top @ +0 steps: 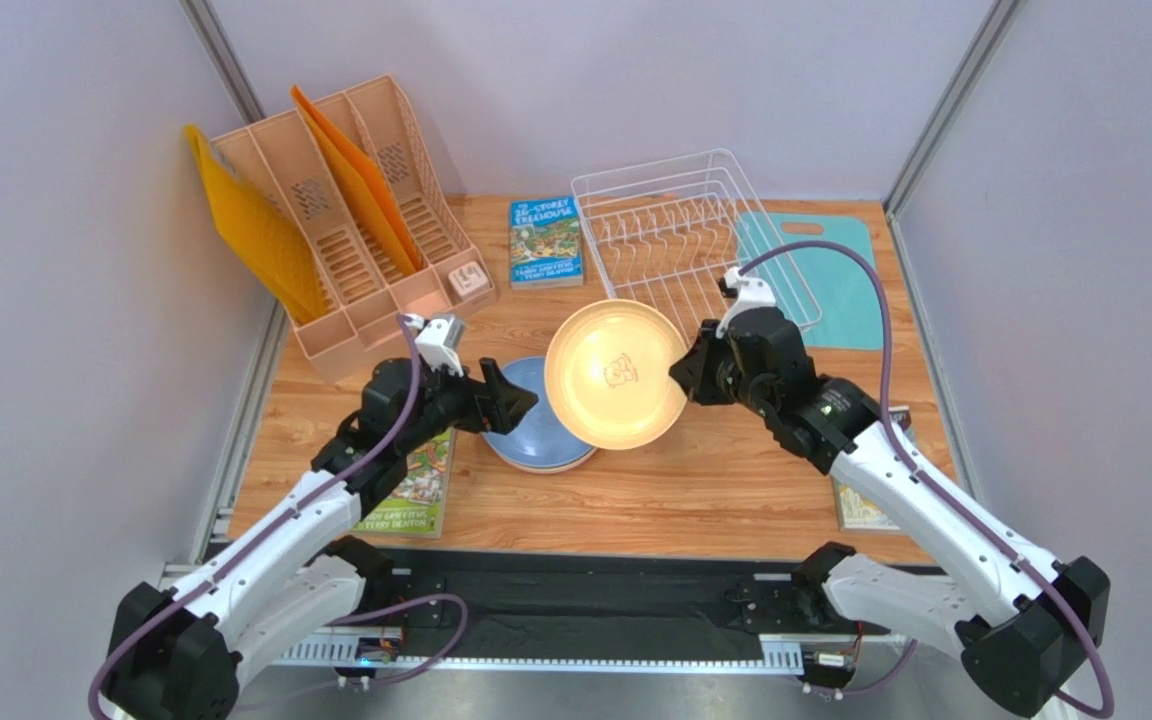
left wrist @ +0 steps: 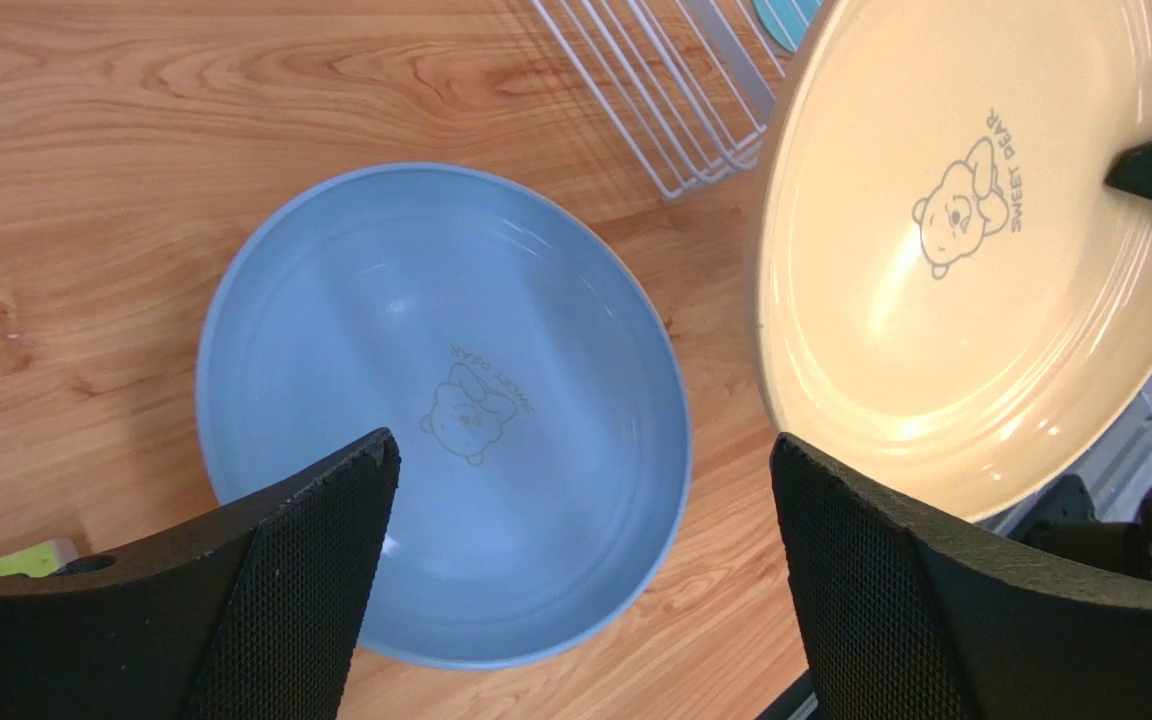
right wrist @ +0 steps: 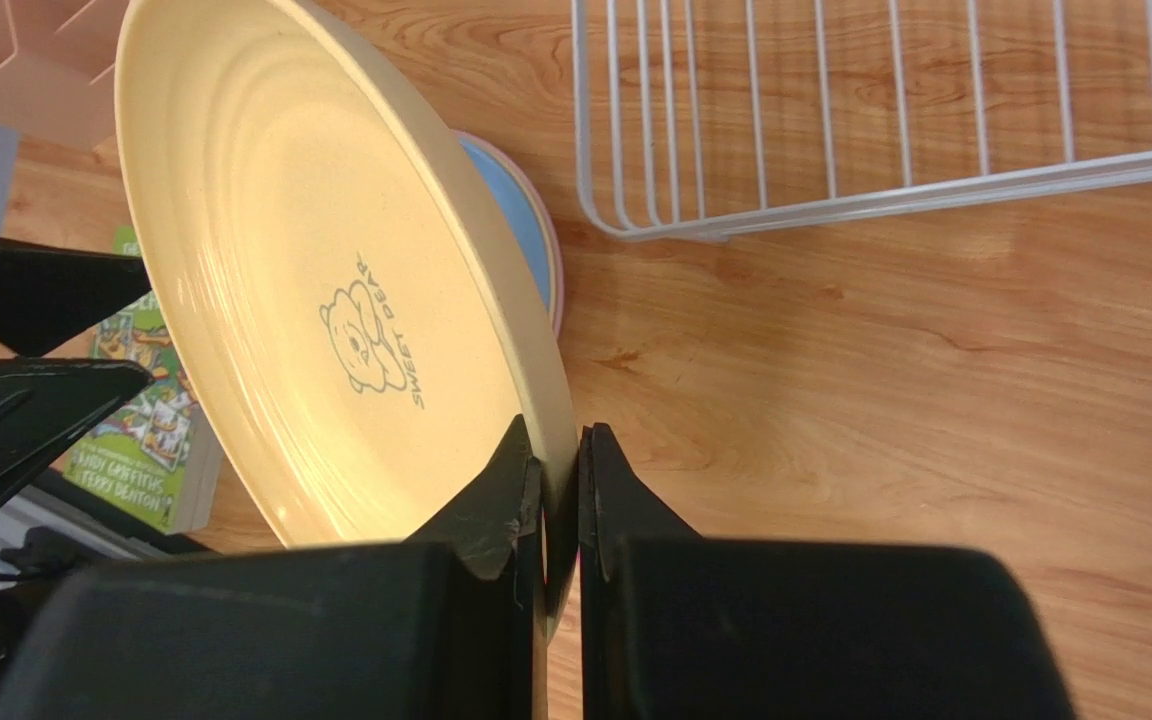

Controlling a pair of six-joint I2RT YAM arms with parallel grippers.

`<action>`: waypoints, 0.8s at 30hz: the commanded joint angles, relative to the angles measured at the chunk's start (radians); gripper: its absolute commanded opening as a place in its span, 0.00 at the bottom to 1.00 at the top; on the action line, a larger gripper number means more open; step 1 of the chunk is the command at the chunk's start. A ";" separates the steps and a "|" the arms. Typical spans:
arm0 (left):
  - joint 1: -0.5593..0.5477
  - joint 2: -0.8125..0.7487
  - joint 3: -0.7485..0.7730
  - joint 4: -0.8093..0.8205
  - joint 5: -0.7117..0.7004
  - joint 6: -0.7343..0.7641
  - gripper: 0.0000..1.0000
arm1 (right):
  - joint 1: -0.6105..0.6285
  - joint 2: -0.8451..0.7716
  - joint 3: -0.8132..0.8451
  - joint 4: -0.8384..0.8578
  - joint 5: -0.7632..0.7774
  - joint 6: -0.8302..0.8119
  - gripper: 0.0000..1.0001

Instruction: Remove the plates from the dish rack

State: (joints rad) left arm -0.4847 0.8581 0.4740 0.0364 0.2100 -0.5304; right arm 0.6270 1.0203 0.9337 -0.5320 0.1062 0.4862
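A tan-yellow plate (top: pixel 615 372) (left wrist: pixel 958 255) (right wrist: pixel 312 270) hangs tilted above the table, with my right gripper (top: pixel 683 372) (right wrist: pixel 555 450) shut on its right rim. Partly under its left side, a blue plate (top: pixel 525 428) (left wrist: pixel 432 390) (right wrist: pixel 525 210) lies flat on another plate. In the right wrist view a pink rim (right wrist: pixel 557 300) shows beneath the blue plate. My left gripper (top: pixel 515 398) (left wrist: pixel 582 450) hovers open over the blue plate's left edge, holding nothing. The white wire dish rack (top: pixel 672 225) (left wrist: pixel 657 105) (right wrist: pixel 838 135) stands behind and holds no plates that I can see.
A peach file organiser (top: pixel 349 225) with orange folders (top: pixel 244 218) stands at the back left. A book (top: pixel 546 240) lies beside the rack and a teal cutting board (top: pixel 838 285) to its right. More books lie under the left arm (top: pixel 417 488) and under the right arm (top: pixel 860 510).
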 commanded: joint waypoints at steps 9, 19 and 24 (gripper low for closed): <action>-0.005 -0.010 -0.017 0.143 0.097 -0.079 0.95 | 0.031 -0.011 -0.053 0.165 -0.137 0.104 0.00; -0.005 0.030 -0.063 0.229 0.115 -0.144 0.64 | 0.036 0.035 -0.095 0.270 -0.209 0.155 0.00; -0.006 0.025 -0.034 0.134 0.057 -0.106 0.00 | 0.034 0.041 -0.096 0.271 -0.201 0.147 0.00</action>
State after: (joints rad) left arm -0.4923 0.8875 0.4198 0.1959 0.3069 -0.6659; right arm 0.6601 1.0702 0.8291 -0.3477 -0.0677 0.6067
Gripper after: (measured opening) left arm 0.223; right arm 0.044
